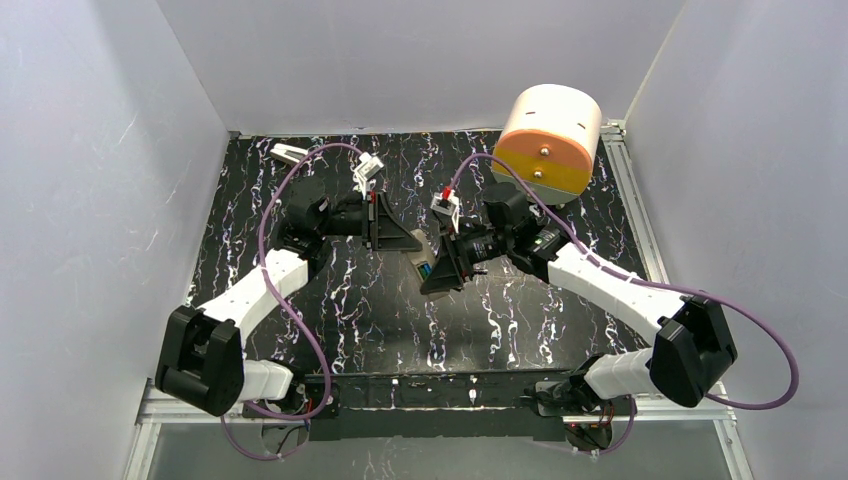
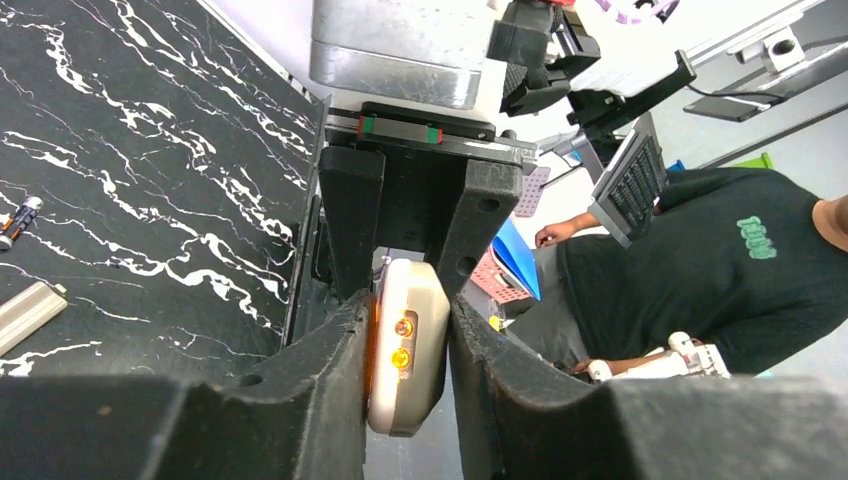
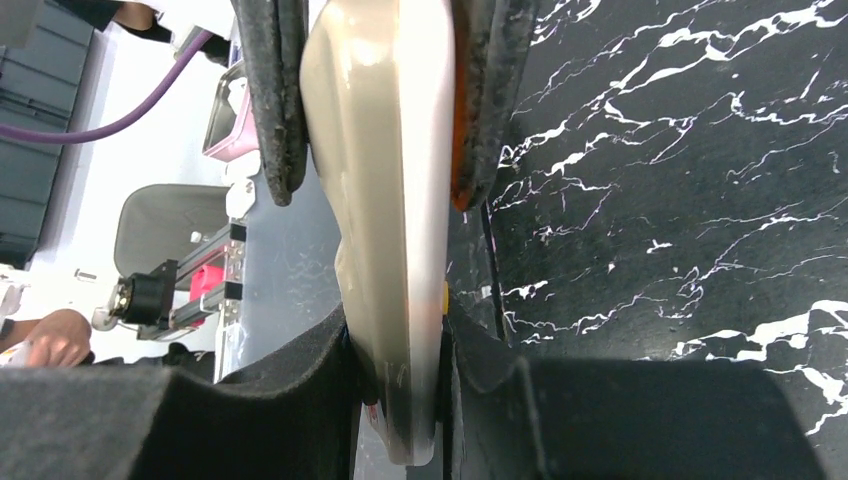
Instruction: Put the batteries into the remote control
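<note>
1. At the left edge of the left wrist view, a tiny battery lies on the black surface with white streaks. Just below it lies a flat pale piece.
2. The left fingers are at the bottom of that same view. They press on both sides of the remote control, so they grip it.
3. The remote control is white with two orange dots on one side. In the top view it sits in the middle of the picture. It is held up off the surface.
4. The right fingers are closed on the other end of the remote control. It is squeezed between them at the bottom of the right wrist view.
5. In the upper right of the top view stands a big round thing, white with an orange face.
6. At the right side of the left wrist view is a person in a dark shirt.
</note>
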`<state>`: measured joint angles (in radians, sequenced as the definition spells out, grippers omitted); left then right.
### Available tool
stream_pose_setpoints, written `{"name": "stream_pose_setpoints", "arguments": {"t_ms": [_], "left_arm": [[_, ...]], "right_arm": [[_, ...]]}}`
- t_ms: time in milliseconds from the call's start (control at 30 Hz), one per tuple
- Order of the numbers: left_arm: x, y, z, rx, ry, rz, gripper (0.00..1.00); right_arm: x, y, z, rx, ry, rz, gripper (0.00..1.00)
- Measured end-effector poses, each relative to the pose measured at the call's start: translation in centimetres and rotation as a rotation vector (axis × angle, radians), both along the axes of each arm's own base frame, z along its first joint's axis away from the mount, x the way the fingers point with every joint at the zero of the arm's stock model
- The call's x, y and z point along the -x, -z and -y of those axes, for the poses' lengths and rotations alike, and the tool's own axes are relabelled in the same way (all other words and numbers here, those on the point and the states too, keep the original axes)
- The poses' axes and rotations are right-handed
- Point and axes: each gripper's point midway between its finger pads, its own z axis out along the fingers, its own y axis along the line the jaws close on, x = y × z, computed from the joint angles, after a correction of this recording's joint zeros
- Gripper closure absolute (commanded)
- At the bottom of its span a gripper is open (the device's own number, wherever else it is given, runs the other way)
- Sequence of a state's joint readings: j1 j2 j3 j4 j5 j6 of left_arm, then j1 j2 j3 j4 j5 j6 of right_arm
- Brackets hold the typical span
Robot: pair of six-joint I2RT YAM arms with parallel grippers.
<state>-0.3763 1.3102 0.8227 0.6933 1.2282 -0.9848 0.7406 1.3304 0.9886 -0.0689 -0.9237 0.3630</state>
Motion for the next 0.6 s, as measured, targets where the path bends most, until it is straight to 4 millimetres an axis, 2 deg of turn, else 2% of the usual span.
{"name": "stream_pose_setpoints", "arguments": {"t_ms": [67, 133, 233, 367, 467, 600], "left_arm": [[0.2, 0.2, -0.1, -0.004, 0.004, 0.011, 0.89], [0.4, 0.2, -0.1, -0.005, 0.008, 0.036, 1.00], [0.6, 0.4, -0.2, -0.010, 0.006, 0.056, 1.00], [-0.2, 1.3, -0.3, -0.035, -0.047, 0.045, 1.00], [-1.7, 2.3, -1.0, -0.059, -0.143, 0.019, 1.00], [-4.4, 4.0, -3.1, -0.094, -0.314, -0.041, 1.00]], "right_arm": [[0.1, 0.1, 0.0, 0.008, -0.007, -0.011, 0.68], [0.4, 0.2, 0.1, 0.010, -0.024, -0.024, 0.57], [0.4, 0.3, 0.1, 0.014, -0.027, -0.024, 0.33], [-0.5, 0.4, 0.1, 0.022, 0.021, 0.018, 0.15], [-1.8, -0.1, 0.5, 0.022, 0.108, 0.073, 0.13], [-4.3, -0.5, 1.6, 0.029, 0.247, 0.131, 0.17]]}}
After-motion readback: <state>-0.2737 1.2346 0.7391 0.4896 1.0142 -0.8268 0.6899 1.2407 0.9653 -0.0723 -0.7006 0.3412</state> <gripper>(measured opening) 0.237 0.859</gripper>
